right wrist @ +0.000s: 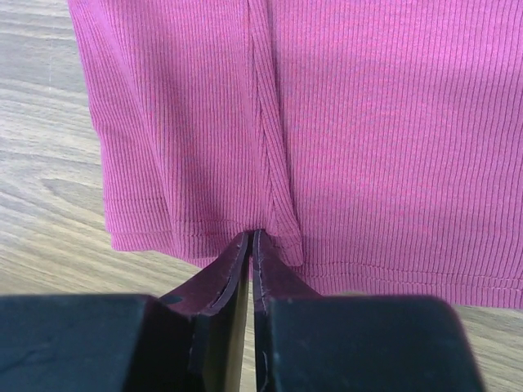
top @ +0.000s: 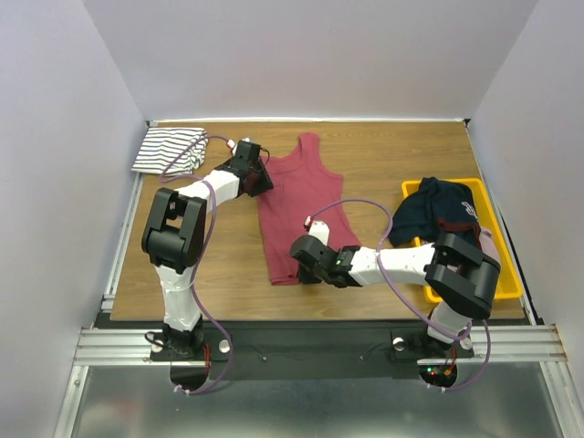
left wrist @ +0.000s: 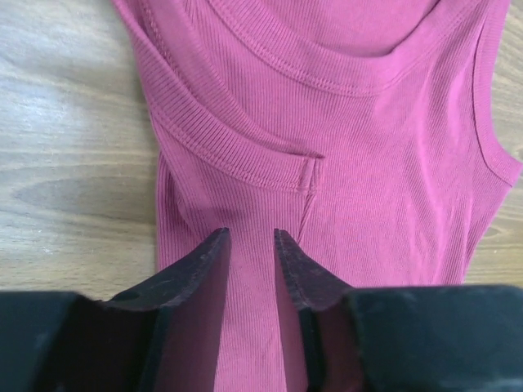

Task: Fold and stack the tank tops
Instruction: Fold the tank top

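Note:
The dark red tank top lies flat in the middle of the wooden table, straps at the far end and hem near me. My left gripper is at its far left edge by the armhole. In the left wrist view the left gripper is open, jaws apart over the red cloth. My right gripper is at the near left hem. In the right wrist view it is shut on the hem, and a pinched ridge of red cloth runs away from it. The striped white tank top lies folded at the far left corner.
A yellow tray stands at the right edge with a dark navy garment heaped in it and hanging over its left rim. White walls enclose the table on the left, back and right.

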Controlling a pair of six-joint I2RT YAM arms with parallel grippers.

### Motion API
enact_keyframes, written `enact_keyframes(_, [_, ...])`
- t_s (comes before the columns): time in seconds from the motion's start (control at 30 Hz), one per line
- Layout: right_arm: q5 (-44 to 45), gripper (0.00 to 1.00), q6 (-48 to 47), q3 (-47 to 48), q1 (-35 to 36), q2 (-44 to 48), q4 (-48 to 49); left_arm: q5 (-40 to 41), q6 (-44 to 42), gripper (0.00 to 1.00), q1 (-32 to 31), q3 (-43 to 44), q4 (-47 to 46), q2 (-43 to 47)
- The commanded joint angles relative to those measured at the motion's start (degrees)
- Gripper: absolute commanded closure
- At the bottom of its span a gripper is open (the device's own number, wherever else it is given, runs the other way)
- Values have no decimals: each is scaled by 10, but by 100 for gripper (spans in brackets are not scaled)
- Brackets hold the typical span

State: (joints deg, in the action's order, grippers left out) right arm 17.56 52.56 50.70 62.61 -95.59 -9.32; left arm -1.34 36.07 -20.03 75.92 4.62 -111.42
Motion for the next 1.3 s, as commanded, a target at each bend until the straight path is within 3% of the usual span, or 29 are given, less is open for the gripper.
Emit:
enact_keyframes(0.0, [-10,90,6,-7,1,7,-5,-20,-5,60,9,-9,-34,7])
enact_keyframes(0.57, [-91,91,-35,140,58,-100,9,-36,-29,59,32,75,3,-83])
enact_keyframes(0.83, [-76,75,-54,163,45,-75,11,-47,-45,54,32,103,7,-72])
enact_keyframes(1.13, [-66,70,-63,89,-71,90,8,-36,-45,48,25,103,7,23])
enact_keyframes(1.27, [-125,71,-91,63,-206,123,6,-6,-32,48,-2,60,4,90])
